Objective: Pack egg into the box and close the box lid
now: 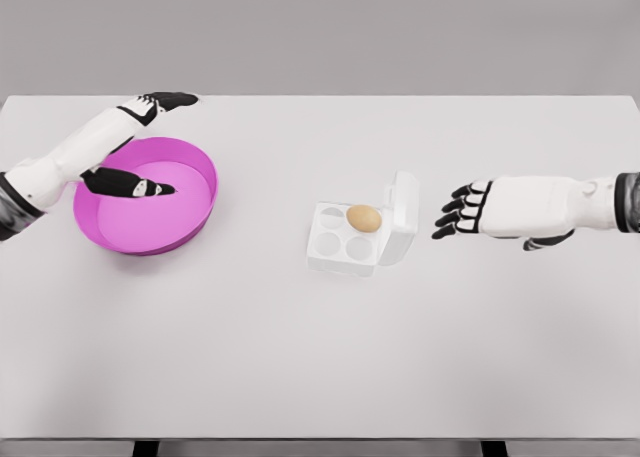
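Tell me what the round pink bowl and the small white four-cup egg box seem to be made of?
Round pink bowl: looks like smooth matte plastic, uniform colour, thin wall. Small white four-cup egg box: probably moulded plastic or foam, plain white with rounded cups, lid open. It is a rendering, so neither is certain.

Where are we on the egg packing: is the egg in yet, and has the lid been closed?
Done: the egg sits in a far-right cup of the white box. In hand: nothing is grasped; the right hand, fingers spread, hovers just right of the open lid. The left hand hangs over the pink bowl. Left: the lid stands open and needs folding over the egg.
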Motion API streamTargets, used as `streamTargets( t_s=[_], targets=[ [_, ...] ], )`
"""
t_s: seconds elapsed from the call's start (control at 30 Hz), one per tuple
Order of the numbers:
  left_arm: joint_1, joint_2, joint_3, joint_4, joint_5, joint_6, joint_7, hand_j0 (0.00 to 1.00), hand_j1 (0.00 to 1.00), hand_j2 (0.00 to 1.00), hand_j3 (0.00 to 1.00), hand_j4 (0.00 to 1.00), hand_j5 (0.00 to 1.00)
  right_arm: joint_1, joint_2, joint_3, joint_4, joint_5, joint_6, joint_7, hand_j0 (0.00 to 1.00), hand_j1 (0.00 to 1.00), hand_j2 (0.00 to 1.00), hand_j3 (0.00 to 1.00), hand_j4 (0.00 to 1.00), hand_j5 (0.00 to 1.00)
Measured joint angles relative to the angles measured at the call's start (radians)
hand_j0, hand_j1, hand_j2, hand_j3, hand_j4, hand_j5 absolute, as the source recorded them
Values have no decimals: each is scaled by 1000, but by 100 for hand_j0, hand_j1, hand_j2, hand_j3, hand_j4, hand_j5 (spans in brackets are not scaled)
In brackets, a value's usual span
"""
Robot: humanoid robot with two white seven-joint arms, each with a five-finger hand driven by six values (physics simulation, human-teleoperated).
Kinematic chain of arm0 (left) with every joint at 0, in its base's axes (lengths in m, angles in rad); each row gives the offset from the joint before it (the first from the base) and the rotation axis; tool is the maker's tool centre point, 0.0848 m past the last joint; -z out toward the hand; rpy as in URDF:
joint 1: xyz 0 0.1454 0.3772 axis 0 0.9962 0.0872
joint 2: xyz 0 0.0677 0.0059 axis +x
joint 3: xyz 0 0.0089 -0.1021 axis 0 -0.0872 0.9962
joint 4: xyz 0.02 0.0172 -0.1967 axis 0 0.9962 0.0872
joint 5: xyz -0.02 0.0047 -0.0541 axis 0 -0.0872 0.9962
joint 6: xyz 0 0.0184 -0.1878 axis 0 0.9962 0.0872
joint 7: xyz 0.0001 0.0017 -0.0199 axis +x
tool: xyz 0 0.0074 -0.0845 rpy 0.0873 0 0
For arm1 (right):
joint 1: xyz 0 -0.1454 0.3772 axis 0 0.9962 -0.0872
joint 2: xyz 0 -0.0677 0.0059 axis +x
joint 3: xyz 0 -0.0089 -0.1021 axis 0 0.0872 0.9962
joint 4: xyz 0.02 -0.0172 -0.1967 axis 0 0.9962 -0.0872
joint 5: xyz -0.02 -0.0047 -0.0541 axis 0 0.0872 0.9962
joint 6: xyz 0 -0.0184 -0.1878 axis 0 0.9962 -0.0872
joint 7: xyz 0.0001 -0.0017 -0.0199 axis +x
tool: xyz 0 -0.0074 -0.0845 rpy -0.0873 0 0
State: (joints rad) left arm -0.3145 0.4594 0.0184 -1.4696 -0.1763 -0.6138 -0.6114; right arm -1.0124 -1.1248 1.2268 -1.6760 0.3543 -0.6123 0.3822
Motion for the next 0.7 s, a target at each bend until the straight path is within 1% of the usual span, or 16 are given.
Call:
streamTargets(
  t_s=[0.1, 0.2, 0.37, 0.7],
  targets=[
    [-2, 2, 26, 15, 2, 0, 0, 100, 100, 100, 100, 100, 100, -2, 4, -2, -11, 0, 0, 13, 100, 100, 100, 100, 100, 100],
    [-2, 14, 35, 31, 2, 0, 0, 100, 100, 100, 100, 100, 100, -5, 9, -9, -21, 0, 0, 17, 100, 100, 100, 100, 100, 100],
    [-2, 26, 39, 47, 1, 0, 0, 100, 100, 100, 100, 100, 100, -9, 22, -19, -31, -4, 0, 19, 100, 100, 100, 100, 100, 100],
    [-2, 29, 40, 51, 1, 0, 0, 100, 100, 100, 100, 100, 100, -11, 28, -43, -48, -8, 0, 16, 100, 100, 100, 100, 100, 100]
  ],
)
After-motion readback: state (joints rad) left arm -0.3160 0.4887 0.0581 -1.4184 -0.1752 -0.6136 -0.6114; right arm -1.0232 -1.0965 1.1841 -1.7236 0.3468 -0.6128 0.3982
